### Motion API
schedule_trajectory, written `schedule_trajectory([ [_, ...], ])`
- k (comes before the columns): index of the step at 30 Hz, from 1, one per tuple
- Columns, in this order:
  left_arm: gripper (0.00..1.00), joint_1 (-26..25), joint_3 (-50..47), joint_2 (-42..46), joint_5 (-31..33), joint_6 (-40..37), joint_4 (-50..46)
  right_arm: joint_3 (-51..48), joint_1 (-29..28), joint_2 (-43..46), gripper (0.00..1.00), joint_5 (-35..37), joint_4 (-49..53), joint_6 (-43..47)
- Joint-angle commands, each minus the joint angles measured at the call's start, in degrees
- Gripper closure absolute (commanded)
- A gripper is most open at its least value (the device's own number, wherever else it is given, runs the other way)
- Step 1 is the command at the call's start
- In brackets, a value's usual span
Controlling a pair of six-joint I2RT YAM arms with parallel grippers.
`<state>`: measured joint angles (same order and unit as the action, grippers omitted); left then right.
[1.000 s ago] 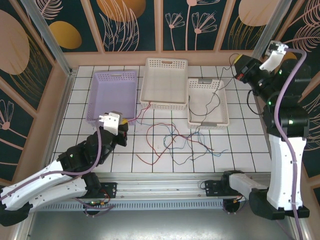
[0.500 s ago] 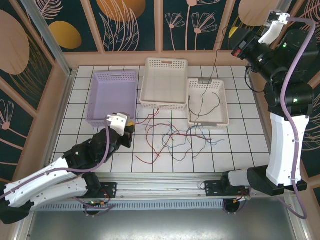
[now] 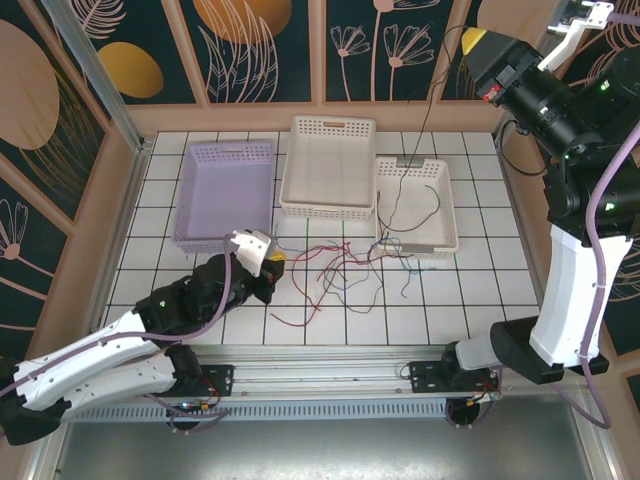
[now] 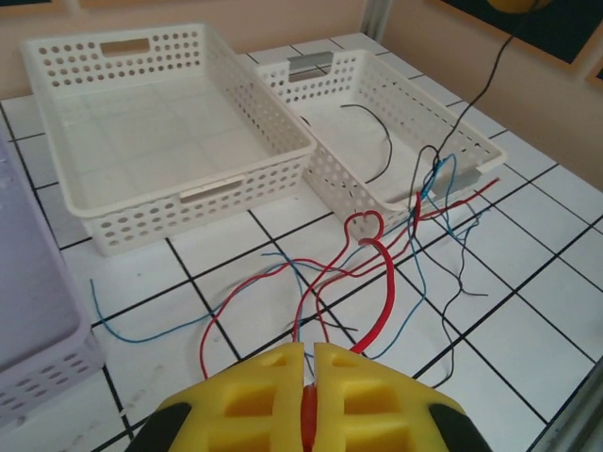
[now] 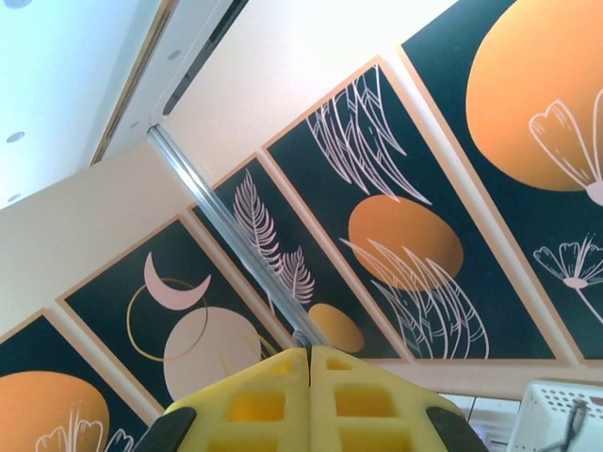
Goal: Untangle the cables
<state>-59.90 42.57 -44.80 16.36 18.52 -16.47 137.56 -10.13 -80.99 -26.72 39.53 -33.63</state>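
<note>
A tangle of thin red, blue and dark cables (image 3: 345,268) lies on the white tiles in front of the small white basket (image 3: 447,215). My left gripper (image 3: 272,262) sits low at the tangle's left end, shut on a red cable (image 4: 386,299) that runs out from between its yellow fingers (image 4: 268,395). My right gripper (image 3: 470,42) is raised high at the back right, shut. From it a black cable (image 3: 425,110) hangs in a loose curve down into the small basket (image 4: 471,141). In the right wrist view the closed right gripper (image 5: 310,353) faces the wall panels.
A lilac basket (image 3: 195,200) stands at the back left and a large white basket (image 3: 328,205) in the middle, both without cables inside. Wooden walls close in the tiled floor. A metal rail (image 3: 330,360) runs along the near edge.
My right gripper has risen up and back, lifting the black cable. My left gripper has moved right with the red cable. The tangle has bunched toward the small basket.
</note>
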Motion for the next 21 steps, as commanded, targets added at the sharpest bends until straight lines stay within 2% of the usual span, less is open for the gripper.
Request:
schedule_trajectory([
  [1, 1.0, 0.14, -0.97, -0.56, -2.4, 1.83, 3.45, -3.6, -0.3, 1.96, 1.0, -0.97, -1.25, 0.34],
  [7, 1.0, 0.14, 2.47, 1.53, 8.78, 3.05, 1.95, -21.57, -0.32, 10.87, 1.0, 3.83, -5.0, 3.87],
  [11, 1.0, 0.19, 9.16, 0.75, 12.3, 0.79, 0.28, -31.61, -0.32, 16.19, 1.0, 5.91, -7.29, 4.89],
  [17, 1.0, 0.18, 15.78, -4.51, 17.17, -6.56, 3.52, -45.68, -0.41, 24.65, 1.0, 6.29, -12.01, 4.72],
  [21, 1.0, 0.34, 18.37, -9.87, 19.63, -13.0, 8.84, -49.98, -0.4, 28.4, 1.0, 4.72, -13.72, 4.36],
])
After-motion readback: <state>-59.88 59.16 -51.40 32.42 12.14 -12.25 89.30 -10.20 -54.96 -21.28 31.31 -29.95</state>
